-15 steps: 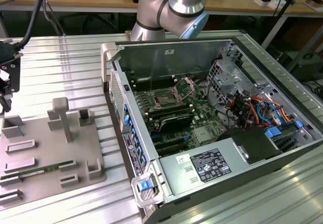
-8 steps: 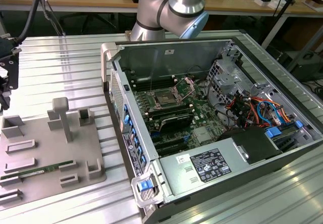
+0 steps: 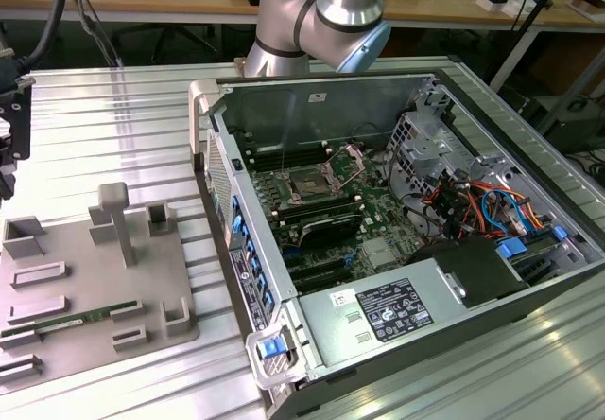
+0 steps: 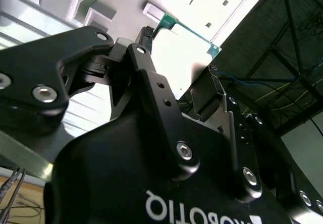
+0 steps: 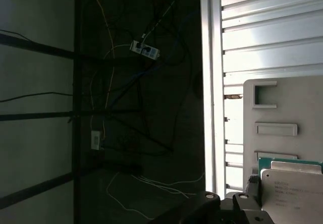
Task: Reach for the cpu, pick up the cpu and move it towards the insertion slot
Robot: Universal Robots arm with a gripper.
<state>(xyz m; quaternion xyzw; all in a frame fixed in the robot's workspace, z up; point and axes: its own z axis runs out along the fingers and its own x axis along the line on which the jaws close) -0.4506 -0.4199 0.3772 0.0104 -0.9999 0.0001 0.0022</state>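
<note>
Up close in the second wrist view, the gripper has its black jaws closed on the cpu, with fingers pressed to opposite sides of the bright plate with its green rim. The first wrist view backs that up: the cpu sits silvery-grey face to the camera, right against the dark finger hardware. So the reach is done and the grasp looks made. I judge the chip is clear of the grey tray, since empty pockets and the tray's edge lie behind it rather than around it, though I can't tell how high it hangs. Past the tray runs the ribbed metal counter, then its edge and a dark drop with a power strip and loose cables below. Now the exterior view, for what the wrist cameras don't give: the tray lies on the counter toward the exterior view's left, a thin green memory stick in one pocket. The open computer case stands just beside it. Inside, the insertion slot shows its dark centre bare, bracket apparently swung back. Tray and slot are well apart, so the carry toward the slot reads as the part not yet done, and the robot arm rises behind the case
</note>
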